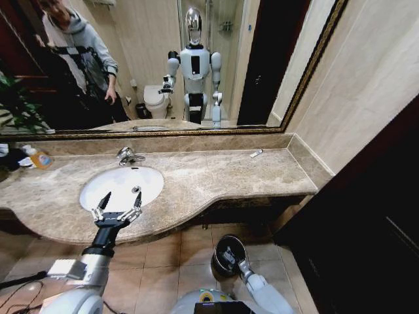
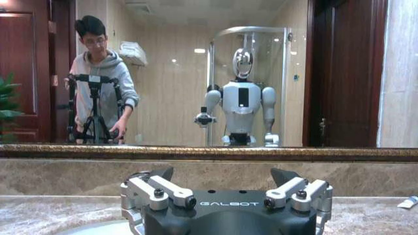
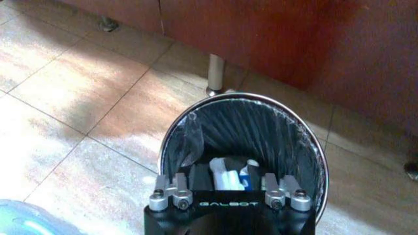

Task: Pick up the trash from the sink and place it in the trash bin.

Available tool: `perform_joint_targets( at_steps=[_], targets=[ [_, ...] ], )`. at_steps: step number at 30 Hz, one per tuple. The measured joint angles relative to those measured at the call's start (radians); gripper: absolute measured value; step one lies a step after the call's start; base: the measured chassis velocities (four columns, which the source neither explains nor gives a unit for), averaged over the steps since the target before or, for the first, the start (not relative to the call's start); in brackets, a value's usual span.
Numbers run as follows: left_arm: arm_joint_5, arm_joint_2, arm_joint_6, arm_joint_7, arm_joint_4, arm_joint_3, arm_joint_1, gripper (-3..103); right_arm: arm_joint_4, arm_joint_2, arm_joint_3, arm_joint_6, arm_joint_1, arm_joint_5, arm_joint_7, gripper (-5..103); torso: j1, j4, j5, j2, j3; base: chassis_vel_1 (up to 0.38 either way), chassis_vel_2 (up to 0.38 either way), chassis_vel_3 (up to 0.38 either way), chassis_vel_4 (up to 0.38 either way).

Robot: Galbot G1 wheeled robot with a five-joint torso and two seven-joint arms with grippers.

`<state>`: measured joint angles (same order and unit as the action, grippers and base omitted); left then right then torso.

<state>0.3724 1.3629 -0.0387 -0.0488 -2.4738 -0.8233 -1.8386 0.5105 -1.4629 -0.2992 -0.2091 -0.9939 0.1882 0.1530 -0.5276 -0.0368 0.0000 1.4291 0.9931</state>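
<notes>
The sink (image 1: 121,185) looks like smooth, glossy white ceramic with a shiny chrome tap (image 1: 128,156). The surface (image 1: 216,175) is polished beige-brown marble. The trash bin (image 3: 243,128) has a shiny metal rim and a creased glossy black plastic liner.

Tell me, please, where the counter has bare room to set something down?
Free: the marble counter between the sink and the small white packet near the mirror. Crowded: the sink's front rim under the open left claw, and the far-left corner with the bottle.
</notes>
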Motion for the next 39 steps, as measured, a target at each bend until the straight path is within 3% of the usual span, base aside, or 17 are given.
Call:
perform_joint_targets(
  at_steps=[3,4,6,9,13,22,27,33,39],
  targets=[
    [0.000,0.000,0.000,0.000,0.000,0.000,0.000,100,0.006,0.002,0.001,0.000,-0.004,0.000,0.001,62,0.000,0.0000,0.0000,0.000,0.000,0.000,0.000,0.000,0.000],
    [0.000,0.000,0.000,0.000,0.000,0.000,0.000,100,0.014,0.004,0.001,0.000,-0.009,-0.001,0.001,73,0.000,0.0000,0.0000,0.000,0.000,0.000,0.000,0.000,0.000],
    [0.000,0.000,0.000,0.000,0.000,0.000,0.000,100,0.022,0.006,0.001,0.001,-0.014,-0.002,0.002,73,0.000,0.0000,0.0000,0.000,0.000,0.000,0.000,0.000,0.000],
    [0.000,0.000,0.000,0.000,0.000,0.000,0.000,100,0.042,0.012,0.001,0.002,-0.028,-0.005,0.002,89,0.000,0.0000,0.0000,0.000,0.000,0.000,0.000,0.000,0.000],
    [0.000,0.000,0.000,0.000,0.000,0.000,0.000,100,0.062,0.017,0.000,0.002,-0.043,-0.009,0.002,99,0.000,0.0000,0.0000,0.000,0.000,0.000,0.000,0.000,0.000],
    [0.000,0.000,0.000,0.000,0.000,0.000,0.000,100,0.245,0.054,0.007,0.036,-0.135,-0.093,0.002,100,0.000,-0.0001,0.0001,0.000,0.000,0.000,0.000,0.000,0.000],
    [0.000,0.000,0.000,0.000,0.000,0.000,0.000,100,0.541,0.131,0.004,0.074,-0.295,-0.237,-0.019,100,0.000,0.0001,0.0002,0.000,0.000,0.000,0.000,0.000,0.000],
    [0.000,0.000,0.000,0.000,0.000,0.000,0.000,100,0.886,0.184,-0.081,0.055,-0.500,-0.344,-0.091,100,0.000,0.0002,0.0002,0.000,0.000,0.000,0.000,0.000,0.000],
    [0.000,0.000,0.000,0.000,0.000,0.000,0.000,100,1.173,0.185,-0.158,0.067,-0.672,-0.396,-0.130,100,0.000,0.0002,0.0000,0.000,0.000,0.000,0.000,0.000,0.000]
  ],
)
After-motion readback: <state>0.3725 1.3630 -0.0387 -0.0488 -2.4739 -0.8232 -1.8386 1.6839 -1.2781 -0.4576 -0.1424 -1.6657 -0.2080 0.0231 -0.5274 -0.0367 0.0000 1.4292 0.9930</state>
